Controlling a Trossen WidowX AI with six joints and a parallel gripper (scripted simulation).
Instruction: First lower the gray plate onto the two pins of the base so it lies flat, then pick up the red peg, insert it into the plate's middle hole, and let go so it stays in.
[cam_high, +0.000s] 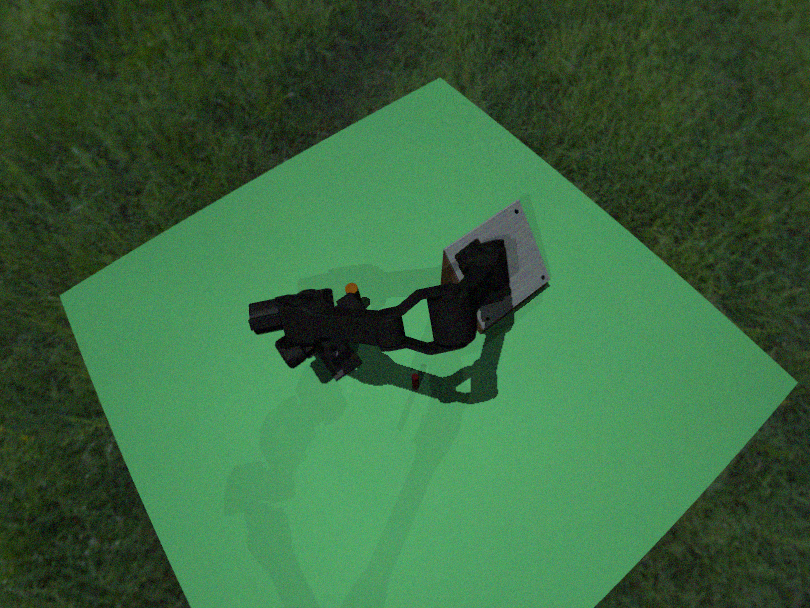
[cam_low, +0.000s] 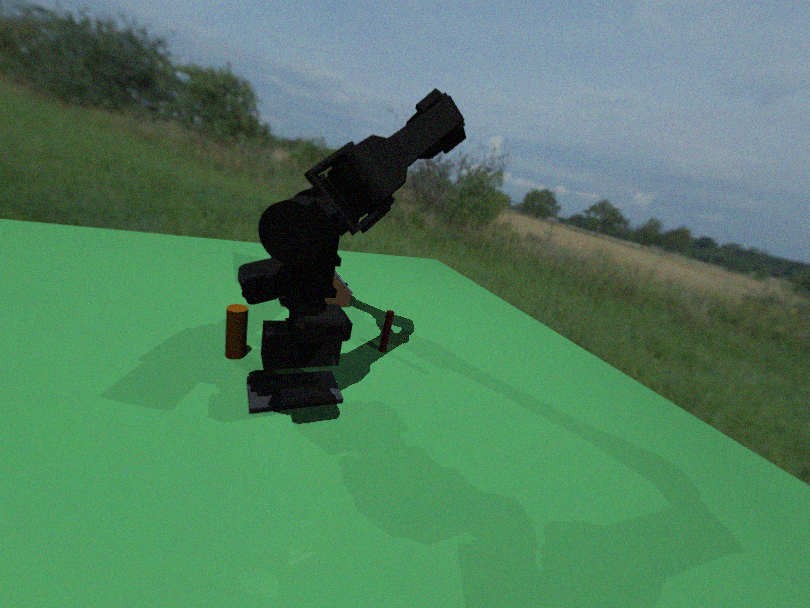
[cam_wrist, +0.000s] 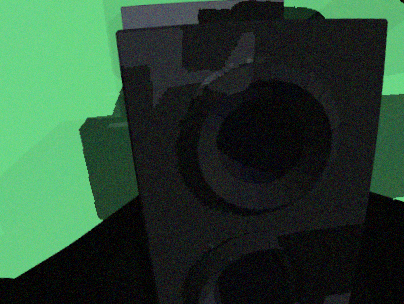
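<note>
The gray plate (cam_wrist: 160, 165) looks dark in shadow and fills the middle of the wrist view, with one whole round hole and part of another showing. My gripper (cam_wrist: 229, 192) (cam_low: 300, 343) is shut on it and hangs low over the base (cam_low: 260, 400) (cam_wrist: 160, 16). In the exterior view a thin gap shows between the dark gripper parts and the base. The base's pins are hidden, so I cannot tell how the holes line up with them. The red peg (cam_high: 415, 380) (cam_low: 386, 331) stands upright on the green table, clear of the gripper.
An orange cylinder (cam_high: 351, 287) (cam_low: 236, 333) stands upright on the far side of the gripper from the peg. A wedge-shaped block (cam_high: 533, 251) (cam_low: 340, 291) carries the arm. The arm hides much of the work area in the top view. The green table (cam_high: 588, 425) (cam_low: 130, 510) ends at grass.
</note>
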